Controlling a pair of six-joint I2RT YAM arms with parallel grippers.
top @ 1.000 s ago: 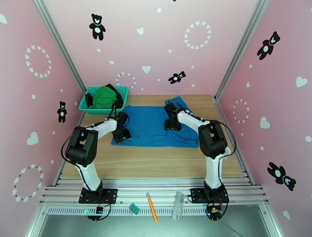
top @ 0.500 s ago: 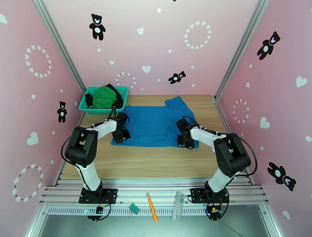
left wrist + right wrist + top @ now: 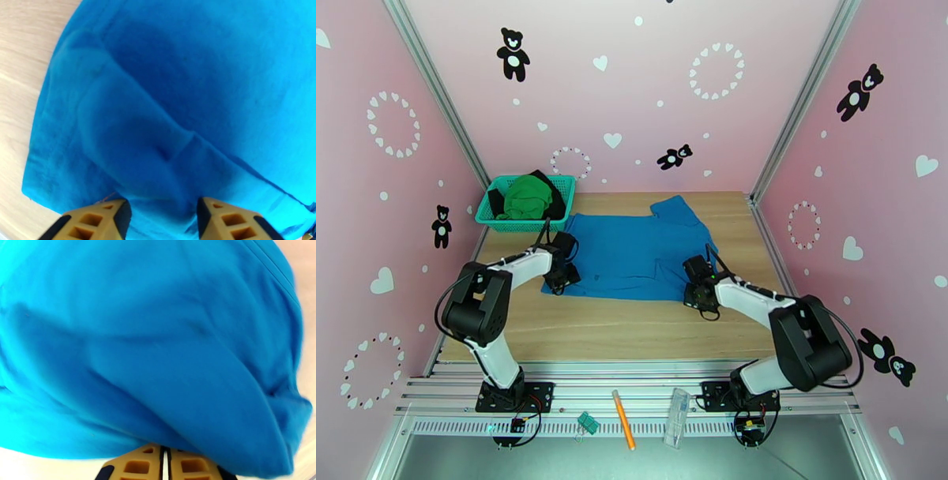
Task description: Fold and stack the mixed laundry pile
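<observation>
Top external view: blue shirt (image 3: 632,253) is lying spread on the table (image 3: 632,331); green garment (image 3: 525,197) and black garment (image 3: 496,201) are waiting in the teal basket (image 3: 567,189).
Right tool (image 3: 701,298): having swung from the shirt's middle to its near right corner, it is now pressing together, pinching the hem.
Left tool (image 3: 557,280): staying at the near left corner, fingers spread astride a ridge of cloth.
Meaning: both near corners are being taken up, probably for the first fold.
</observation>
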